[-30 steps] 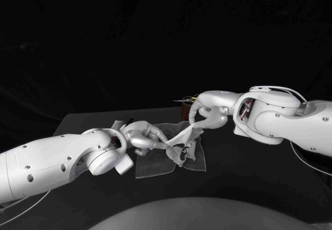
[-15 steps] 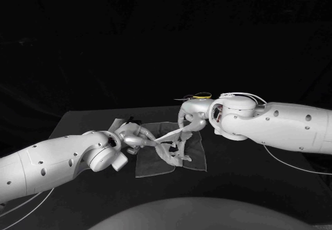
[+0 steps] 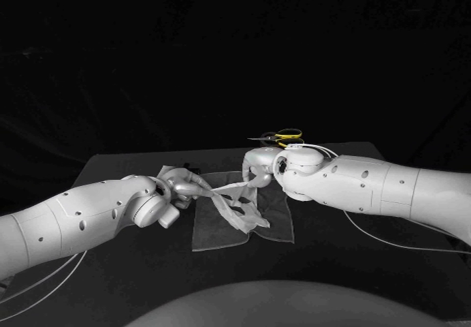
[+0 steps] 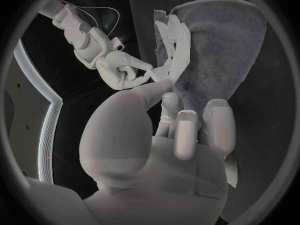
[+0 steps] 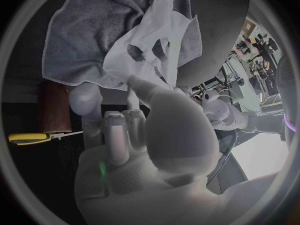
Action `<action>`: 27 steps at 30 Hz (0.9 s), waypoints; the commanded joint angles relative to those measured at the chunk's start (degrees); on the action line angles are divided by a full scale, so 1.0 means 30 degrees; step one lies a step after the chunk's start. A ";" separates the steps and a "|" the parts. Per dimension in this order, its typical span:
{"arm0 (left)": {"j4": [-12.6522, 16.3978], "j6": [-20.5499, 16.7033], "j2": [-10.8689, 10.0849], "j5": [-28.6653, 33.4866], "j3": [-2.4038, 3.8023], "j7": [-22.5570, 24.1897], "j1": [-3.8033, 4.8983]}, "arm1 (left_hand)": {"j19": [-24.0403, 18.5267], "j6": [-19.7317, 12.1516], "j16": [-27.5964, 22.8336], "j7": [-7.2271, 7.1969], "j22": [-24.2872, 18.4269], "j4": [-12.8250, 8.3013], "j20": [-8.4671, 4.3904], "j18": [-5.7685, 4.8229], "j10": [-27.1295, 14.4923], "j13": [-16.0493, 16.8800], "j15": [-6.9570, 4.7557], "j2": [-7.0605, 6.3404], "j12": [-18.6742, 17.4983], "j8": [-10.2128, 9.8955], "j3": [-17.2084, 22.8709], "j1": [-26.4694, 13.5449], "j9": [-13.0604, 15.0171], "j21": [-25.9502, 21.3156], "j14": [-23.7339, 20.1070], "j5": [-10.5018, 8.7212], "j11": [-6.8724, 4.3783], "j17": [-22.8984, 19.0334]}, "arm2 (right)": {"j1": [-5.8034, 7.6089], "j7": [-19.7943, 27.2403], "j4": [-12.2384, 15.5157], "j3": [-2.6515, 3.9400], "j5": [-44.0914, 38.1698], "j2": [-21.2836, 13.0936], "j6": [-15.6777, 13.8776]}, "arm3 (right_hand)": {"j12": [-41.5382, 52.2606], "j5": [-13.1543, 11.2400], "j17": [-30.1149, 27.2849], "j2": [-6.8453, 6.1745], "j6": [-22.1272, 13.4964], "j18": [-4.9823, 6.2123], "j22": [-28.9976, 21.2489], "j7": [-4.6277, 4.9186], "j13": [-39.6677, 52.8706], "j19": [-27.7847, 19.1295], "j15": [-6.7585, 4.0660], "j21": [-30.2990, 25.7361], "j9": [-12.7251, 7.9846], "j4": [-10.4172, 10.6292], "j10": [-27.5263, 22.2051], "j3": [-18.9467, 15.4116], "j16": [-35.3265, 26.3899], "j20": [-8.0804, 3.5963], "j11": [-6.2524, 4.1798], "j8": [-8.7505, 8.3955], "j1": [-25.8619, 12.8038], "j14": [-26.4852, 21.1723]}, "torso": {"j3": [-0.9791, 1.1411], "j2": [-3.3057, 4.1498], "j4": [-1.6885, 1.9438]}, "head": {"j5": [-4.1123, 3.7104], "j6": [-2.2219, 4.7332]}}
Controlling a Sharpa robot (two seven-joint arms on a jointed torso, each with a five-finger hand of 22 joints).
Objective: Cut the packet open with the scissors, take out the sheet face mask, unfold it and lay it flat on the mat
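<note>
Sheet face mask (image 3: 239,212) hung stretched between my left hand (image 3: 182,188) and my right hand (image 3: 257,167), each pinching one edge; loose folds drooped over the mat (image 3: 211,235).

- sheet face mask (image 5: 164,20): plain white, with dark cut-out holes where the grey behind shows through.
- mat (image 5: 87,30): mid grey with a fuzzy, towel-like nap and a paler stitched edge.
- scissors (image 3: 282,138): bright yellow handles at the upper centre of the head view; pale metal blades.
- counter (image 3: 118,167): flat black, unpatterned.
- left hand (image 3: 186,191): silver-grey, plain.
- right hand (image 3: 257,167): silver-grey, plain.
- left arm (image 3: 69,218) and right arm (image 3: 373,191): glossy white, dotted with small dark spots.
- block (image 5: 51,102): reddish brown, near the scissors.
</note>
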 commanded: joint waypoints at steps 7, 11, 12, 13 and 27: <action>-0.0909 0.0393 0.0644 -0.0134 0.0024 -0.2241 0.0217 | 0.0084 0.0088 0.0126 0.0036 0.1904 0.0031 -0.0001 -0.0241 0.0066 -0.0006 -0.0123 0.0148 -0.0063 0.0042 0.0082 -0.0043 0.0441 -0.0068 0.2023 0.0096 0.0015 0.5019 | -0.0266 0.0776 -0.2235 0.0030 -0.0446 0.1269 -0.1856 | -0.0061 0.0046 0.5015 0.0127 0.0077 0.0273 0.1870 0.0059 0.3712 -0.0012 -0.0129 -0.0089 0.0029 -0.0010 0.1448 0.0175 0.0069 -0.0023 -0.0097 0.0041 -0.0122 0.2000 | -0.0026 0.0100 0.0022 | -0.0033 -0.0002; -0.1119 0.0209 0.0821 -0.0204 0.0027 -0.2612 0.0289 | 0.0084 0.0088 0.0126 0.0036 0.1904 0.0031 -0.0001 -0.0241 0.0066 -0.0006 -0.0123 0.0148 -0.0063 0.0042 0.0082 -0.0043 0.0441 -0.0068 0.2023 0.0096 0.0015 0.5019 | -0.0297 0.0727 -0.2905 0.0047 -0.0546 0.1626 -0.2417 | -0.0068 0.0047 0.5015 0.0125 0.0067 0.0264 0.1881 0.0063 0.3708 0.0003 -0.0129 -0.0037 0.0025 -0.0021 0.1446 0.0192 0.0069 -0.0024 -0.0095 0.0038 -0.0116 0.2000 | -0.0009 0.0116 0.0031 | -0.0006 -0.0002; -0.1170 0.0146 0.0866 -0.0222 0.0028 -0.2706 0.0309 | 0.0071 0.0072 0.0126 0.0038 0.1886 0.0037 -0.0001 -0.0235 0.0070 0.0006 -0.0122 0.0157 -0.0060 0.0040 0.0088 -0.0048 0.0441 -0.0087 0.2023 0.0095 0.0017 0.5019 | -0.0302 0.0723 -0.3097 0.0054 -0.0577 0.1736 -0.2540 | -0.0068 0.0047 0.5015 0.0125 0.0067 0.0264 0.1881 0.0063 0.3708 0.0003 -0.0129 -0.0037 0.0025 -0.0021 0.1446 0.0192 0.0069 -0.0024 -0.0095 0.0038 -0.0116 0.2000 | -0.0010 0.0130 0.0038 | -0.0008 -0.0002; -0.1197 0.0110 0.0892 -0.0240 0.0029 -0.2759 0.0323 | 0.0071 0.0072 0.0126 0.0038 0.1886 0.0037 -0.0001 -0.0235 0.0070 0.0006 -0.0122 0.0157 -0.0060 0.0040 0.0088 -0.0048 0.0441 -0.0087 0.2023 0.0095 0.0017 0.5019 | -0.0305 0.0723 -0.3210 0.0058 -0.0593 0.1805 -0.2613 | -0.0068 0.0047 0.5015 0.0125 0.0067 0.0264 0.1881 0.0063 0.3708 0.0003 -0.0129 -0.0037 0.0025 -0.0021 0.1446 0.0192 0.0069 -0.0024 -0.0095 0.0038 -0.0116 0.2000 | -0.0006 0.0124 0.0037 | -0.0010 -0.0002; -0.1428 -0.0650 0.1228 -0.0756 0.0041 -0.3420 0.0535 | 0.0064 0.0040 0.0126 0.0046 0.1877 0.0048 -0.0002 -0.0231 0.0061 -0.0011 -0.0121 0.0160 -0.0075 0.0040 0.0089 -0.0066 0.0442 -0.0099 0.2023 0.0095 0.0023 0.5019 | -0.0373 0.1218 -0.5205 0.0107 -0.0608 0.3255 -0.2083 | -0.0141 0.0046 0.5015 0.0116 0.0005 0.0290 0.1840 0.0090 0.3660 -0.0041 -0.0126 -0.0231 0.0008 -0.0049 0.1424 0.0252 0.0069 -0.0024 -0.0076 0.0018 -0.0120 0.2000 | -0.0058 0.0132 0.0021 | -0.0009 -0.0002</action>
